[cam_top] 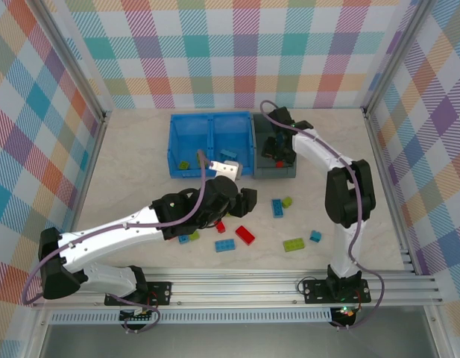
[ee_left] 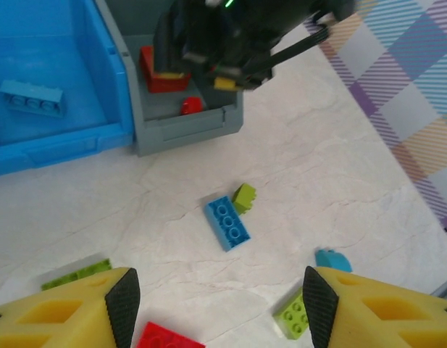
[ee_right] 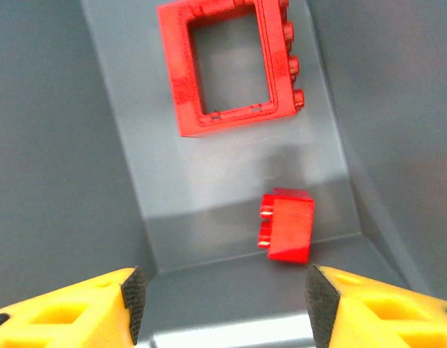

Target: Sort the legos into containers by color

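Left claw: spread wide, holding nothing, poised above the worktop on the near side of the grey bin. Straight ahead of it, centred between the pads and toward the grey bin: a light blue brick, flat, studs up, well short of the grey bin's front wall. Long axis slanted across the claw's opening line, neither along it nor square to it; probably calls for a wrist turn before closing on the long sides. At its corner on the grey-bin side, touching or nearly so: a small lime brick, seemingly tipped; risks being nudged or pinched along.

Right claw: likewise spread and empty, down inside the grey bin, above a red frame and a small red brick on the bin floor.

Clearly a pick for the left arm, the nearer one. Belongs, by colour, in the blue bin abutting the grey bin's left side, beside another blue brick lying there.
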Motion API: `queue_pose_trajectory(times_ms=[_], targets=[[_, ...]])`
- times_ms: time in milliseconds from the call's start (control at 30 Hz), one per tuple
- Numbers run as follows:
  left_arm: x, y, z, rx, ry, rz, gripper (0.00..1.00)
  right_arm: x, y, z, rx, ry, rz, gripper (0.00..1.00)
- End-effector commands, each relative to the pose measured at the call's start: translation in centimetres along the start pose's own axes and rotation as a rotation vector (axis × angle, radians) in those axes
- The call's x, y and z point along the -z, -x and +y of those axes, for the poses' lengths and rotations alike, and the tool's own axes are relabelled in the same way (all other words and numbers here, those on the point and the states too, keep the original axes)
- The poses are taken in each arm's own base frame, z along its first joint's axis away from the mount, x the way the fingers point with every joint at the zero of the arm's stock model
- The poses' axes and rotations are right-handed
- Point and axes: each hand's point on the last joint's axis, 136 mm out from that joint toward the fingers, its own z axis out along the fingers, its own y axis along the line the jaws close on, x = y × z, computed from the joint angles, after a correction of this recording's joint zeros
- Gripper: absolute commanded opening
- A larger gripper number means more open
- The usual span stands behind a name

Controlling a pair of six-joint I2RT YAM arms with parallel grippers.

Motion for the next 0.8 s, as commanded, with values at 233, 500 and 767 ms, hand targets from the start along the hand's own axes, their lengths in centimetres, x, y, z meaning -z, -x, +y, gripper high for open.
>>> queue_pose_trajectory(times_ms=[233,500,767], targets=[[0.7,-0.2,3.4,0.012,0.141,0.057,0.66,16.0,-1.1,1.0,0.084,0.195,-0.27,0.61],[0.7,-4.1,10.6,0.181,0.351,0.21,0.73,19.3,-12.2,1.6,0.238,0.402,-0.129,0.63],[-2.9,-9.4,17.0,0.209,0.51,0.461,0.76,16.4,-22.9,2.7,0.363,0.437,0.072,0.67]])
